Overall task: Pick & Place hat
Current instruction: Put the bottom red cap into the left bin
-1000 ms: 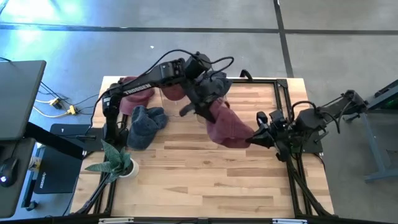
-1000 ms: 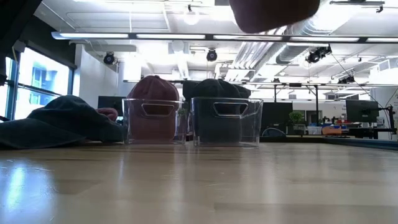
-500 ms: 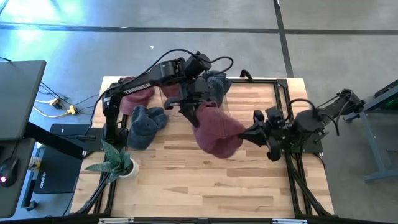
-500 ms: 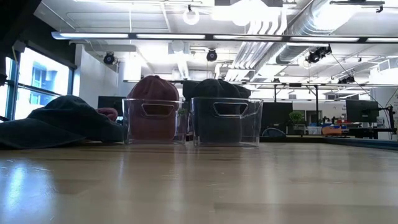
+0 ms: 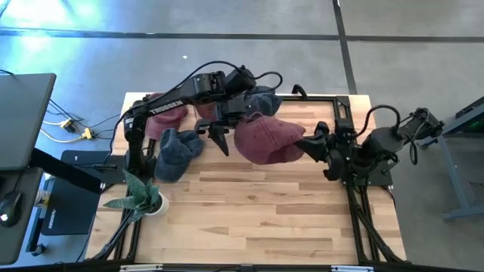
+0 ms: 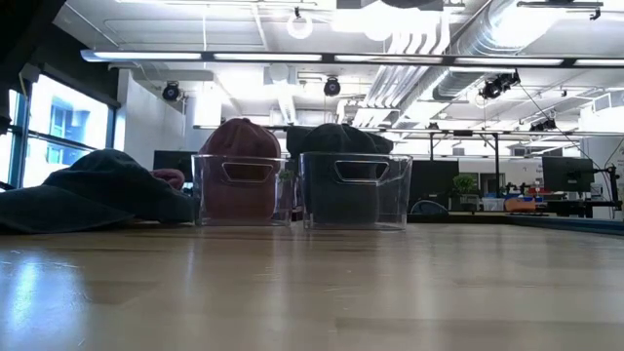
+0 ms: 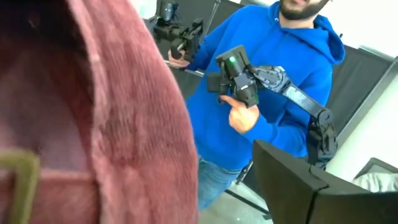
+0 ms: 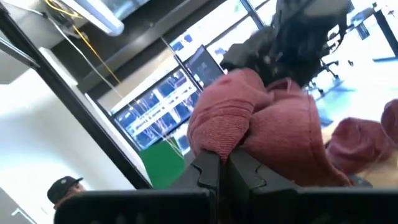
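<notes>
A dark red corduroy hat (image 5: 265,140) hangs in the air over the middle of the table, between my two grippers. My right gripper (image 5: 308,143) is shut on its right end; in the right wrist view the hat (image 8: 273,130) fills the space just past the gripper (image 8: 219,163). My left gripper (image 5: 219,138) stands open at the hat's left edge. The left wrist view shows the hat's back strap and brass buckle (image 7: 17,180) very close. The hat is above what the low view shows. My right gripper pinches a bunched fold of cloth at the hat's right end (image 8: 222,142) between its two fingers. The fingers come about level from the table's right side. The hat is lifted clear of the table and reaches from the fingers toward the left arm. My left gripper is close against the hat's left edge; whether a finger touches it I cannot tell.
Two clear bins stand at the far edge: one with red hats (image 6: 242,190), one with dark hats (image 6: 354,190). Blue hats (image 5: 178,151) lie on the table's left, with a potted plant (image 5: 144,198) near the front left. A person in a blue hoodie (image 7: 273,74) stands beyond the table's near edge.
My left gripper has opened, let go of the hat's left edge and turned at the wrist. My right gripper has risen and gone toward the far edge with the hat. The hat hung low and stretched between both grippers; now it is higher and out of the low view.
</notes>
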Tool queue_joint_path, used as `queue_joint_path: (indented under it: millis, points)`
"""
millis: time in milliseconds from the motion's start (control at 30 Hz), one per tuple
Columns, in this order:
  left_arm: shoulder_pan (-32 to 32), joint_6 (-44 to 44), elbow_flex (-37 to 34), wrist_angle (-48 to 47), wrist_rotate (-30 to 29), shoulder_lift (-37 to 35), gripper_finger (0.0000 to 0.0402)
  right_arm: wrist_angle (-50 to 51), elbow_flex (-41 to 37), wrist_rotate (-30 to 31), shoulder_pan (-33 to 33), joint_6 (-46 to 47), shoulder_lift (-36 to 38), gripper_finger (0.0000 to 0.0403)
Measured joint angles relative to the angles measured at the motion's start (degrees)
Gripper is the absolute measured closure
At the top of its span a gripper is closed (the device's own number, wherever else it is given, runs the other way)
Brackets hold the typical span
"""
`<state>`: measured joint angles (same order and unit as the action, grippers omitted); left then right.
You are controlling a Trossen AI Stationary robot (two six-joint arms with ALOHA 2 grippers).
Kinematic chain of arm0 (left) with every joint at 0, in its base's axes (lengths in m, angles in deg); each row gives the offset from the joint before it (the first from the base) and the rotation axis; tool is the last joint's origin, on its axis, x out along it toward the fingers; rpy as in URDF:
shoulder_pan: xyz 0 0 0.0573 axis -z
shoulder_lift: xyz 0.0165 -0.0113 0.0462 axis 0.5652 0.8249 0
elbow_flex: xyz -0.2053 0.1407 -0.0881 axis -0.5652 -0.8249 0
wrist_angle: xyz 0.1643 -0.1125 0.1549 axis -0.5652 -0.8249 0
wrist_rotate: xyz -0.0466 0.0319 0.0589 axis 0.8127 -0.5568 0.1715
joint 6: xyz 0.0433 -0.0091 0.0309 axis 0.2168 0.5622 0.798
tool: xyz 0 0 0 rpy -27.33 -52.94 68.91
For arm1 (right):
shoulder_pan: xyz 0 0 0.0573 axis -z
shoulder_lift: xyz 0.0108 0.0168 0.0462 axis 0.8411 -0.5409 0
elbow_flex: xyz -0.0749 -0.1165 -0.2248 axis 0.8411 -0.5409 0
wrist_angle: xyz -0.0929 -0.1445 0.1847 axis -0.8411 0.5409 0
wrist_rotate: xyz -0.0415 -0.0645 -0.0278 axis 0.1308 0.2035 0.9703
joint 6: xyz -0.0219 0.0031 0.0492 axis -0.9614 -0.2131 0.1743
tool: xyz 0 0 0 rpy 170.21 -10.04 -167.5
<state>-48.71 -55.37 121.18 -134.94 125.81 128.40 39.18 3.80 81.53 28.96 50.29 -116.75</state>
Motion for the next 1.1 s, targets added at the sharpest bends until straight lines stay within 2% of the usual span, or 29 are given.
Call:
queue_joint_path:
  millis: [100,233,400,500,600,733,800,933,1000,1100]
  points:
    - [1.9,2.2,0.0,-2.8,0.0,0.0,0.0203,-1.6,0.0,0.7,0.0,-3.0,0.0,0.0399]
    - [5.3,0.4,0.0,-0.8,-2.8,-0.1,0.0226,-1.0,0.0,1.4,0.0,-5.6,0.5,0.0401]
    - [9.5,-12.0,0.0,11.7,-19.5,-0.1,0.0276,0.9,0.0,-1.1,0.0,-6.0,1.5,0.0394]
    - [10.1,-17.9,0.0,19.4,-24.1,-0.1,0.0311,3.4,0.0,-4.4,0.0,-5.5,2.1,0.0396]
    - [8.9,-23.8,0.0,23.1,-25.0,-0.1,0.0337,5.8,0.0,-5.9,0.0,-5.3,3.1,0.04]
    - [7.8,-32.6,0.0,23.1,-22.7,-0.1,0.0352,8.2,0.0,-5.8,0.0,-5.2,4.5,0.0395]
    - [7.9,-33.2,0.0,23.0,-20.3,-0.1,0.0353,9.4,0.0,-5.9,0.0,-5.2,5.0,0.0395]
    - [8.6,-28.5,0.0,25.1,-20.3,0.4,0.0374,12.4,0.0,-6.9,0.0,-5.2,5.6,0.04]
    - [8.8,-29.1,0.0,28.9,-20.4,0.4,0.0393,14.3,0.0,-8.7,0.0,-5.4,5.6,0.04]
    - [8.7,-33.7,0.0,36.1,-20.4,0.3,0.0394,16.0,-0.1,-9.6,0.0,-7.7,5.0,0.0386]
